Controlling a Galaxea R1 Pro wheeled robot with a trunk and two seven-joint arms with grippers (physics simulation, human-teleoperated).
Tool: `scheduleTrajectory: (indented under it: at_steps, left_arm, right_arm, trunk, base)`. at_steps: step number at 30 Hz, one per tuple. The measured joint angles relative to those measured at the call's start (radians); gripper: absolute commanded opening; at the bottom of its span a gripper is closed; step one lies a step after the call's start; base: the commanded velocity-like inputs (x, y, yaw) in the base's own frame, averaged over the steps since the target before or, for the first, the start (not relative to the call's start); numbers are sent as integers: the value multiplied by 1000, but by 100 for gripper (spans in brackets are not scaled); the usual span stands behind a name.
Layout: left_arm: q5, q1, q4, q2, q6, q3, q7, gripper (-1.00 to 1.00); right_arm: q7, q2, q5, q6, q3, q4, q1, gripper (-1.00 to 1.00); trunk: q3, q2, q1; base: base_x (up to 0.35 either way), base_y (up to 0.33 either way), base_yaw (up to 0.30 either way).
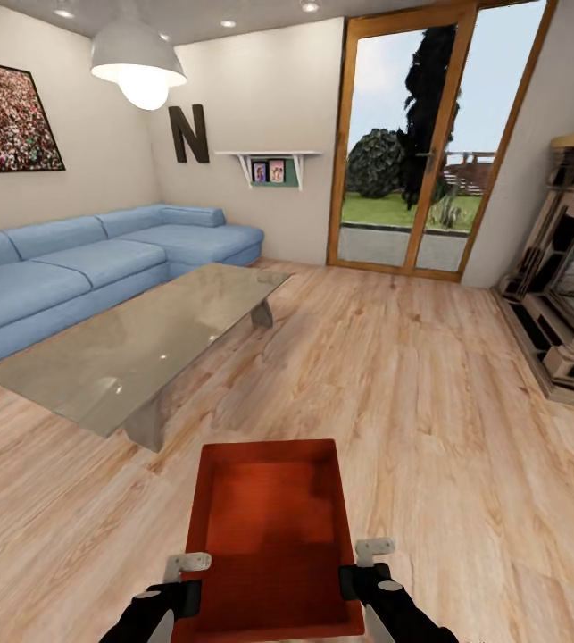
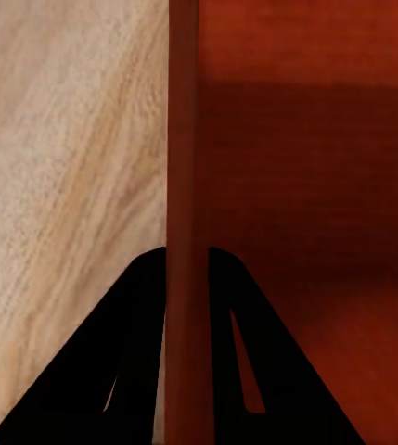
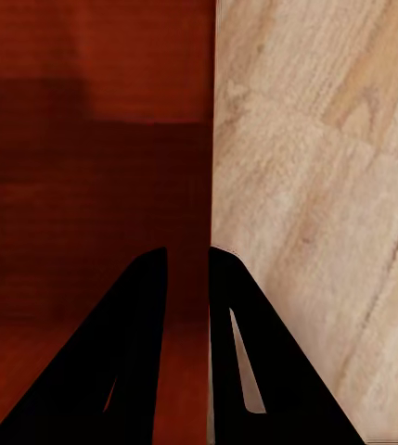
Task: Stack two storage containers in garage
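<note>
The left gripper is clamped on the left wall of an orange-red storage container, one finger outside and one inside the rim; the left wrist view shows the wall pinched between the two dark fingers. The right gripper pinches the opposite, right wall the same way, and the right wrist view shows that thin wall running between its fingers. The container sits between the two grippers, open top up, its far end reaching forward beyond them, with light wood plank floor below and around it. Ahead and to the left of the left gripper stands a glass coffee table, with a blue sofa beyond it. Well ahead of the right gripper is a glazed door, and further to the right a fireplace
</note>
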Motion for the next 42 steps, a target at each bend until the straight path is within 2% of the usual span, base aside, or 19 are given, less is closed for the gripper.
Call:
scheduleTrajectory:
  at_steps: [14, 25, 42]
  left_arm:
    - [0, 0, 0, 0, 0, 0, 0, -100]
    - [0, 0, 0, 0, 0, 0, 0, -100]
    - [-1, 0, 0, 0, 1, 1, -1, -100]
  right_arm:
    - [0, 0, 0, 0, 0, 0, 0, -100]
    - [0, 0, 0, 0, 0, 0, 0, -100]
    - [0, 0, 0, 0, 1, 0, 0, -100]
  trunk:
    - [15, 0, 0]
    - [28, 0, 0]
    - [39, 0, 0]
  base:
    - [-250, -198, 247]
    - [-32, -21, 226]
    - [0, 259, 140]
